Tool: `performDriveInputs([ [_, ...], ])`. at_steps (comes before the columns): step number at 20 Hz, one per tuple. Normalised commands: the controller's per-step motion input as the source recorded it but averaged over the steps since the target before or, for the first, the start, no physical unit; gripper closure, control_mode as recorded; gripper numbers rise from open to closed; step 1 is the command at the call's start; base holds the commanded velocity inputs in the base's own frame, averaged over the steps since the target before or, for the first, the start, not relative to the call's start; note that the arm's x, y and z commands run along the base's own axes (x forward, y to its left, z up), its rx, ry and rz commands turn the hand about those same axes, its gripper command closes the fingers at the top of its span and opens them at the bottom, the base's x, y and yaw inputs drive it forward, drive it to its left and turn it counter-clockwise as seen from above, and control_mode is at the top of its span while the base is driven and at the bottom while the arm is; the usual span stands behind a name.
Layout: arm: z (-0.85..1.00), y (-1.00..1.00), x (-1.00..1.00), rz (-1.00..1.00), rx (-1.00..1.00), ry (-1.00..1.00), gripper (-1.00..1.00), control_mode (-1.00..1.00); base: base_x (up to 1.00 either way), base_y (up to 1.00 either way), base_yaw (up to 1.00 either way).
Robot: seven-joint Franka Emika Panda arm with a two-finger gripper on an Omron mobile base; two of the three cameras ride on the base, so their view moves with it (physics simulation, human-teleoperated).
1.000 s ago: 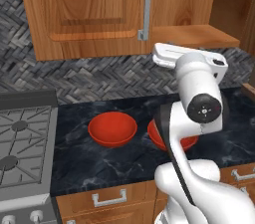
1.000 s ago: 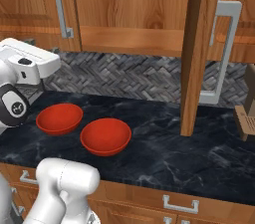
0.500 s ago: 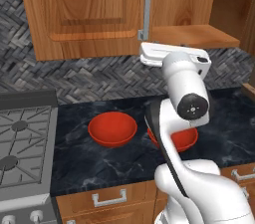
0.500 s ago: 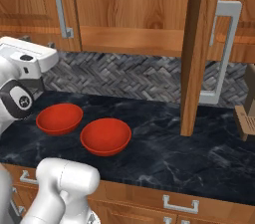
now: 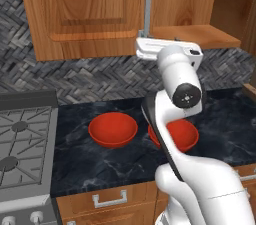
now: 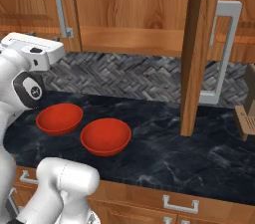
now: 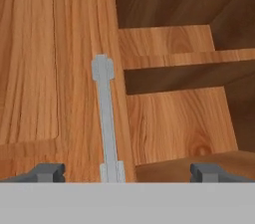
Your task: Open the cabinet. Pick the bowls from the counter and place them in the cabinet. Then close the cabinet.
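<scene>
The cabinet (image 6: 134,14) hangs above the worktop (image 6: 199,153) with its right door (image 6: 196,49) swung out edge-on, while the left door (image 5: 85,9) is shut. Its top is cut off in both base views. In the hand view the left door's silver bar handle (image 7: 105,118) runs up between the two dark fingertips (image 7: 47,172), with the wooden shelf (image 7: 174,49) and shaded interior to its right. The jaws (image 7: 124,173) stand wide apart with nothing between them; only their tips are visible at the bottom edge. Two red bowls sit near each other on the worktop, apart from the cabinet: one (image 5: 113,129) in plain sight, the other (image 5: 180,134) partly hidden behind the white arm (image 5: 177,84) in the left base view. In the right base view both are unobstructed. A grey stove (image 5: 22,144) lies at the left, cropped by the frame. A brown object (image 6: 245,118) at the right edge is too cut off to identify.
</scene>
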Motion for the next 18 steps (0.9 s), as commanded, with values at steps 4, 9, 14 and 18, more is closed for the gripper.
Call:
performDriveInputs([
  [4,0.0,0.13,0.32,0.0,-0.05,-0.01,-1.0,-1.0,0.0,0.0,0.0],
  [9,0.0,0.2,0.28,0.0,-0.06,0.0,-1.0,-1.0,0.0,0.0,0.0],
  [14,0.0,0.0,0.28,0.0,0.0,0.0,-1.0,-1.0,0.0,0.0,0.0],
  [18,0.0,0.0,0.27,0.0,0.0,0.0,-1.0,-1.0,0.0,0.0,0.0],
])
